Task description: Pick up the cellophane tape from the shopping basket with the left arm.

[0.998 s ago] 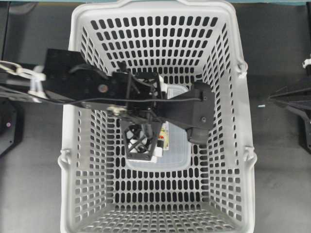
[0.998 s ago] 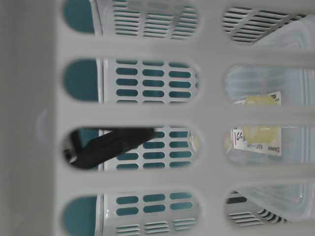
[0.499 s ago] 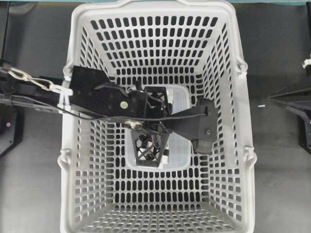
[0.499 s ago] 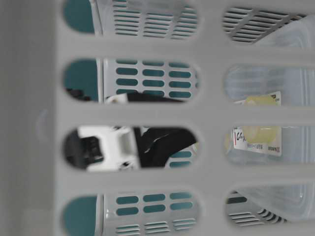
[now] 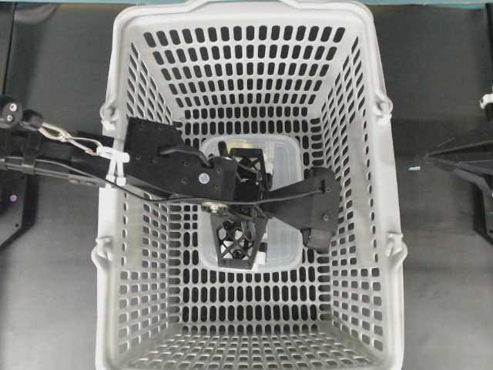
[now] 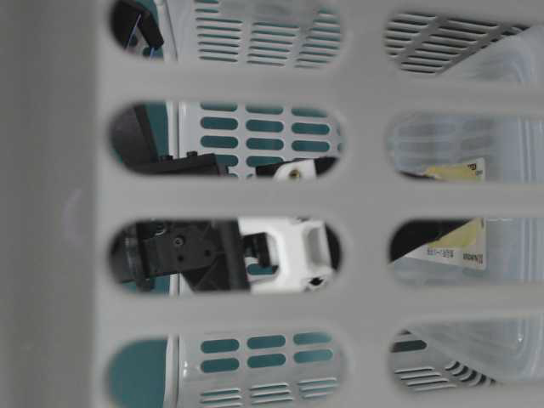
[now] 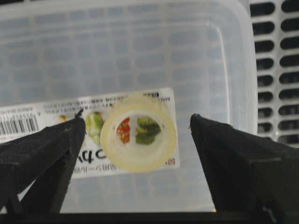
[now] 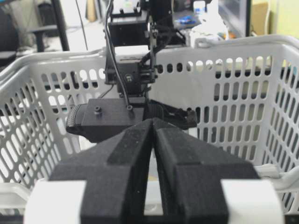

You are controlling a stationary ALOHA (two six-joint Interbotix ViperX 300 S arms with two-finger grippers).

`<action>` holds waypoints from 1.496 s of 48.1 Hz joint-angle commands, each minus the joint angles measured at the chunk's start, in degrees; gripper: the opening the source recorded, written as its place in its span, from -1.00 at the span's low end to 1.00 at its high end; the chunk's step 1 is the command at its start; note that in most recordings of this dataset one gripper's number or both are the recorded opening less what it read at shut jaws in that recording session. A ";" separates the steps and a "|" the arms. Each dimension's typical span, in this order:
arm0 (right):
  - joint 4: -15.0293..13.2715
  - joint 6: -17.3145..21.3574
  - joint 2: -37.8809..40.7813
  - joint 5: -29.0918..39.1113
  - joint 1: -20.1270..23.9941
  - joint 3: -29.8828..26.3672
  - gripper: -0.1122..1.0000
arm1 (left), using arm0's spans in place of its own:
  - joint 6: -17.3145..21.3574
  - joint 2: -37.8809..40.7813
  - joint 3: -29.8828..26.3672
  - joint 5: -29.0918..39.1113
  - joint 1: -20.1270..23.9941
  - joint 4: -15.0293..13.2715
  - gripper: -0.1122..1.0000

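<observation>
Reaching down into the basket (image 5: 254, 46), the left arm (image 5: 166, 158) comes in over the left wall and bends to the floor in the middle. Its gripper (image 7: 135, 135) points down at the tape (image 7: 138, 133), and the two black fingers (image 7: 42, 154) are spread wide, one on each side of the pale yellow roll, with clear gaps between them and the roll. Nothing is held. The tape lies flat in the basket, near the centre, on a clear plastic container with a white label under the roll; in the overhead view the gripper covers most of it. In the left wrist view the label shows a barcode at the left and small red and green prints inside the ring of the roll. Through the slots of the near wall, the table-level view shows a white part of the gripper (image 6: 285, 251) low inside the basket and the container at the right. The right gripper (image 8: 153, 135) is outside the basket at its right side, with fingers pressed together and holding nothing.
</observation>
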 commanded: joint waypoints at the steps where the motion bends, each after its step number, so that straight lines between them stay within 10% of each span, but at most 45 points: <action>1: 0.18 0.00 0.44 -0.26 0.09 -0.62 -0.79 | 0.18 -0.09 0.09 -0.44 -0.18 0.09 0.84; 22: 0.18 -0.09 0.35 -0.26 0.09 -0.53 -0.79 | 0.97 -0.18 0.88 -0.35 -0.18 0.09 0.75; 33: 0.18 0.00 0.44 -0.26 0.09 -0.53 -0.79 | 1.14 -0.26 1.14 -0.44 -0.18 0.09 0.10; 55: 0.18 -0.09 0.44 -0.26 0.18 -0.44 -0.79 | 1.14 -1.76 -0.09 -0.62 -0.18 0.09 0.11; 72: 0.18 0.00 0.09 -0.26 0.09 -0.44 -0.79 | 0.97 -7.91 -13.36 18.72 -0.18 0.09 0.11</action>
